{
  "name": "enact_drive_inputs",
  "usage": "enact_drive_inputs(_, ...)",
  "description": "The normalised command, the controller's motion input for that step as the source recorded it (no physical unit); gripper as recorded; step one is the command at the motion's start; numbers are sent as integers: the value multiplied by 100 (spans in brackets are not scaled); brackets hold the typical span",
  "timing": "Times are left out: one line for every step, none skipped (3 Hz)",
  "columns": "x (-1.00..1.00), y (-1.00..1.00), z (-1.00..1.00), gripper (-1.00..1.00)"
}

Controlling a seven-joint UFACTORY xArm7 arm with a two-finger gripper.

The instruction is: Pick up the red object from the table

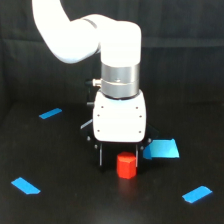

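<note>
The red object is a small faceted red-orange block standing on the black table, just below the white gripper body. My gripper hangs straight down over it, and its dark fingers reach down on either side of the block. The right finger stands clearly apart from the block, with black table showing in the gap. The left finger is hard to make out against the dark background. The gripper is open around the block.
A larger blue rectangle lies just to the exterior view's right of the gripper. Blue tape strips lie at the back left, front left and front right. A dark curtain hangs behind.
</note>
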Motion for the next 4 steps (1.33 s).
enact_drive_inputs(-9,-6,-12,-99)
enact_drive_inputs(-1,5,-20,-91)
enact_drive_inputs(-2,0,-9,-100)
enact_drive_inputs(-8,-7,0,-100)
